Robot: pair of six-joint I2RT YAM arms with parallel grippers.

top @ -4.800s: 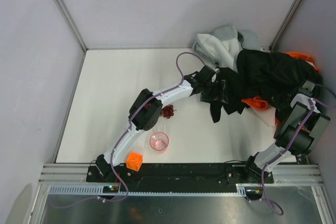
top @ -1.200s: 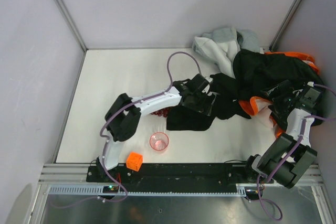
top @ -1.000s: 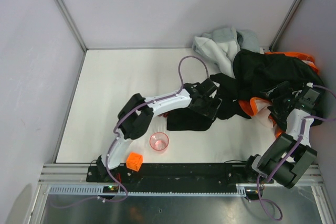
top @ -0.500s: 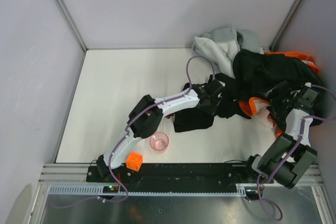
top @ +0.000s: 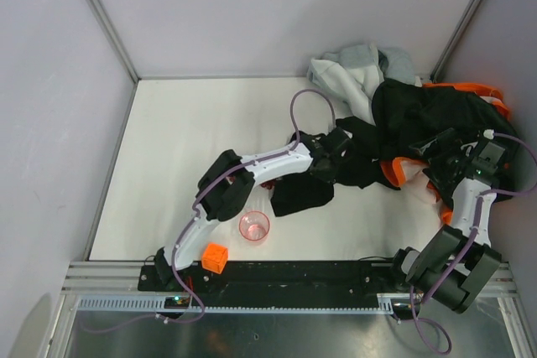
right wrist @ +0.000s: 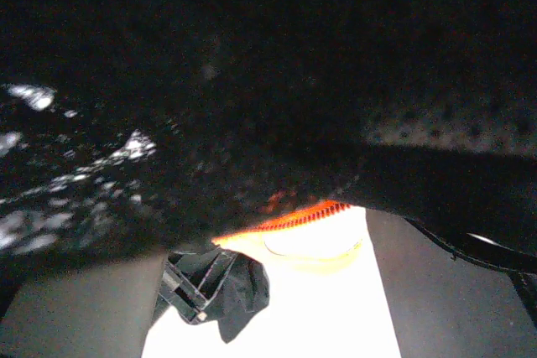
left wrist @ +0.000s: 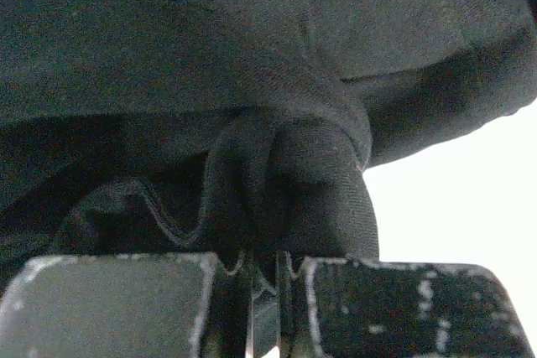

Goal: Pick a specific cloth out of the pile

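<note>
Left fingers (left wrist: 264, 264): almost fully closed, pinching a bunched fold of the small black cloth (top: 302, 195) between their tips. In the left wrist view the fold rose straight out of the narrow gap. More dark fabric spread above it, and bare white desk (left wrist: 470, 199) showed at the right.

Right fingers (top: 447, 150): spread wide at the near right side of the pile (top: 403, 123). In the right wrist view the large black garment (right wrist: 277, 81) draped across the upper frame. No fabric could be seen caught between the two fingers.

Small black cloth: crumpled on the desk (top: 193, 148), just left of the pile. Its middle was at the left fingers and the rest lay flat on the surface. Whether it touched the black garment (top: 436, 115) beside it could not be told.

Pile: heaped in the far right corner of the desk.
- Large black garment: lay on top, across the middle.
- Orange garment (top: 470, 90): showed at the far right edge. More orange with white showed at the black garment's near edge.
- Pale grey-white clothes (top: 352, 69): at the far left end of the pile, against the back wall.

Pink clear cup (top: 254, 226): upright on the desk, nearer the front than the cloth and apart from it.

Orange cube (top: 215, 256): at the desk's near edge, close to the left arm's base.
</note>
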